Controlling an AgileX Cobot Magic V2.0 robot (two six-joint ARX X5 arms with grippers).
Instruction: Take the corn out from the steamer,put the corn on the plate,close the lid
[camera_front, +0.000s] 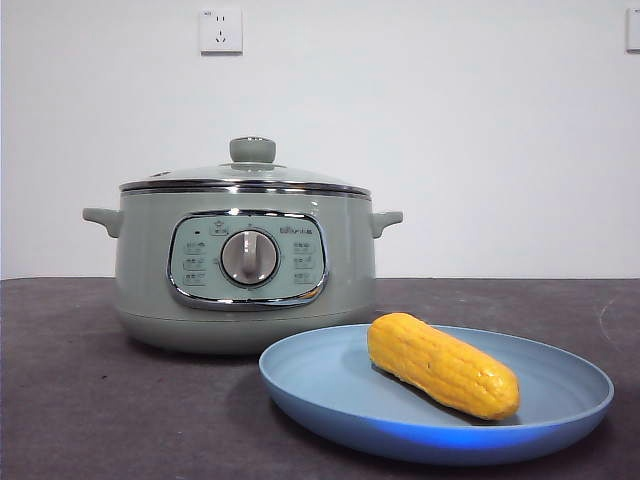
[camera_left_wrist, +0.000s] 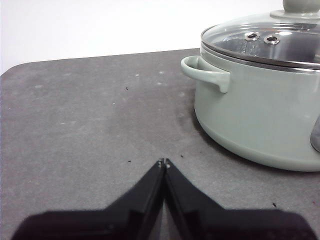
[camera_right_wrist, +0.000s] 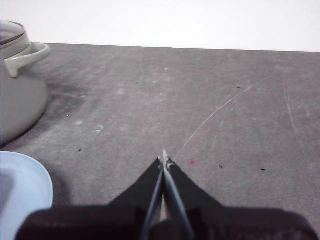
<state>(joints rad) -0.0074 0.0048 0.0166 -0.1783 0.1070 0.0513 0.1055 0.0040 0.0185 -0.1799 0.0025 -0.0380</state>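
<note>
The yellow-orange corn (camera_front: 442, 364) lies on the light-blue plate (camera_front: 330, 385) at the front right of the dark table. The sage-green steamer (camera_front: 245, 265) stands behind the plate, to the left, with the glass lid (camera_front: 250, 172) sitting on it. My left gripper (camera_left_wrist: 163, 163) is shut and empty above the table beside the steamer (camera_left_wrist: 255, 120), where the lid (camera_left_wrist: 265, 42) also shows. My right gripper (camera_right_wrist: 164, 159) is shut and empty over bare table; the steamer's handle (camera_right_wrist: 27, 56) and the plate's edge (camera_right_wrist: 27, 195) show off to its side. Neither arm shows in the front view.
A white wall with a socket (camera_front: 221, 30) stands behind the table. The dark grey table (camera_front: 80, 400) runs wide on both sides of the steamer.
</note>
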